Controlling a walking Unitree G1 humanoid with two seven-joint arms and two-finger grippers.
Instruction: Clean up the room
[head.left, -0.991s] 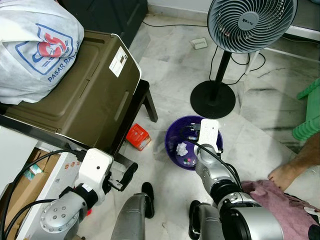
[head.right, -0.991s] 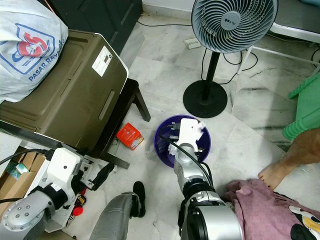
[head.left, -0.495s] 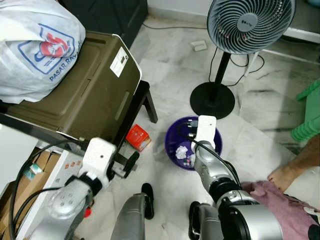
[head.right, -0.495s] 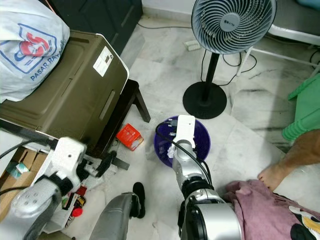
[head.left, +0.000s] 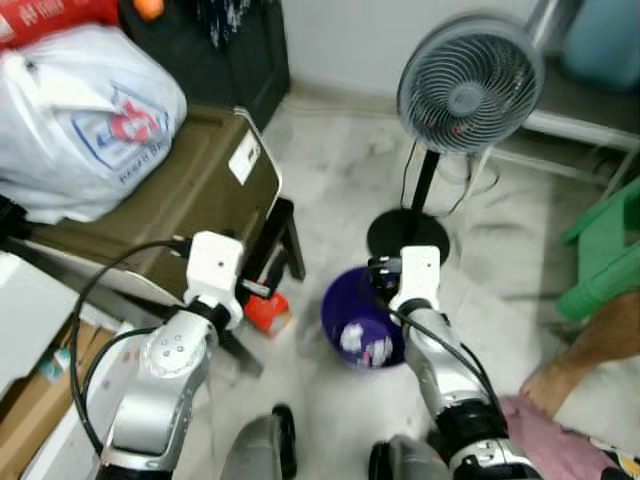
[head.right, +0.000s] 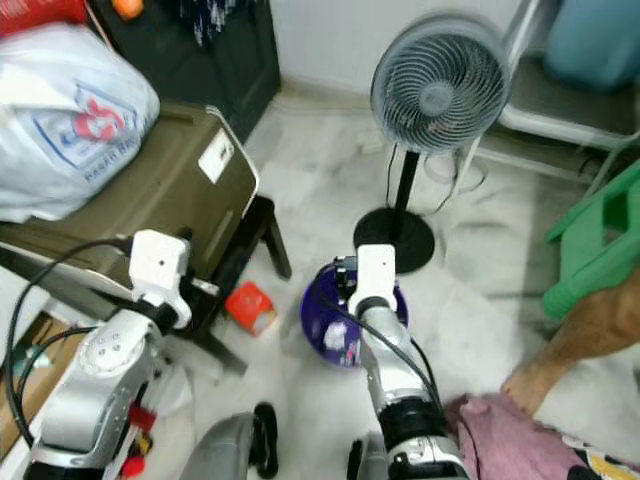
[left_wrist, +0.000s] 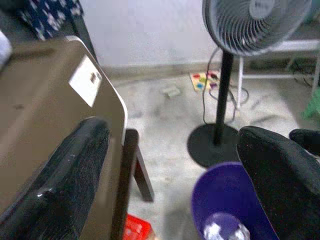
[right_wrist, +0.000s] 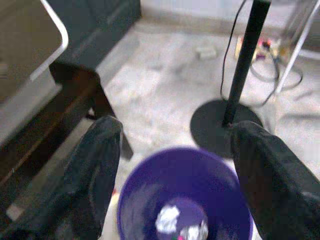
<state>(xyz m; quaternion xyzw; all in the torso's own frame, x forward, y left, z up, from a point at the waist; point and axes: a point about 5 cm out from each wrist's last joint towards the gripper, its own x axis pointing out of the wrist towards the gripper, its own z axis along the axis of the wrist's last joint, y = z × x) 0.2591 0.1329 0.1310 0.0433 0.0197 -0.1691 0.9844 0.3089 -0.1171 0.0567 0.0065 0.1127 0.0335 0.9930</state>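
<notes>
A purple bin (head.left: 352, 318) stands on the marble floor with crumpled white paper (right_wrist: 168, 217) inside. My right gripper (right_wrist: 175, 131) hangs open and empty just above the bin's far rim, at my right gripper (head.left: 382, 275) in the head view. My left gripper (left_wrist: 172, 132) is also open and empty, held out beside the brown trunk (head.left: 170, 190). It sits well above a small red box (head.left: 266, 312) lying on the floor by the trunk's dark stand.
A standing fan (head.left: 468, 92) has its black base (head.left: 405, 235) right behind the bin. A white plastic bag (head.left: 90, 120) lies on the trunk. A green chair (head.left: 600, 260), a person's foot (head.left: 570, 370) and a pink cloth (head.left: 555, 440) are at the right.
The head view has tilted up and blurred. My left arm has risen and reached forward toward the red box. My right gripper stays over the bin.
</notes>
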